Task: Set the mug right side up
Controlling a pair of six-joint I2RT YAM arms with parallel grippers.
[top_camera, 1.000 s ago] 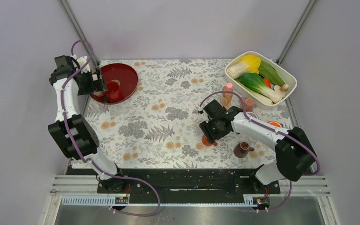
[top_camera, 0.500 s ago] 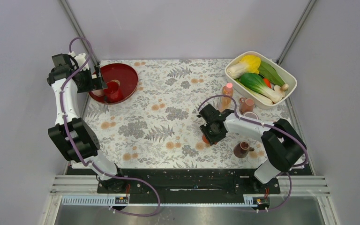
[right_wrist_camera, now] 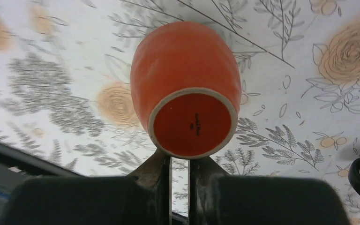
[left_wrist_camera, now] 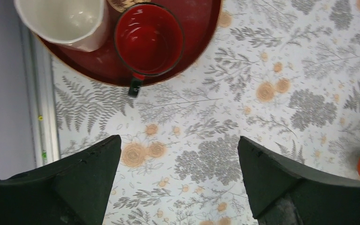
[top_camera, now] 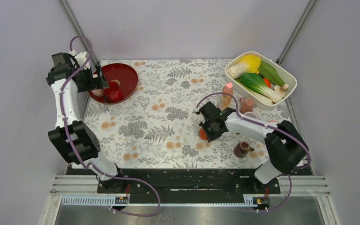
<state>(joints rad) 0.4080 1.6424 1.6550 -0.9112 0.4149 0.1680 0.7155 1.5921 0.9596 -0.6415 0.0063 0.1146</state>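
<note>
The mug [left_wrist_camera: 61, 18] is pale pink with a whitish inside. It stands mouth up on the red tray [left_wrist_camera: 201, 42], beside a glossy red mug [left_wrist_camera: 147, 40]. From above, the mug [top_camera: 98, 93] peeks out under my left gripper [top_camera: 97, 83]. The left gripper [left_wrist_camera: 179, 140] is open and empty over the patterned cloth, just short of the tray. My right gripper [right_wrist_camera: 180, 157] is shut at the foot of an orange cup [right_wrist_camera: 185, 70], which is tipped with its base toward the wrist camera. The cup's base hides the fingertips. In the top view the orange cup [top_camera: 201, 134] shows at the right gripper [top_camera: 211, 127].
A white tub [top_camera: 288, 77] of vegetables stands at the back right. In front of it are a small bottle [top_camera: 227, 93] and a small pink cup [top_camera: 248, 104]. A dark mauve mug [top_camera: 241, 150] stands near the front right, just in front of the right arm.
The right gripper's jaws closed at the orange cup, and gripper and cup shifted left and slightly away from the front edge. The left arm barely moved.
</note>
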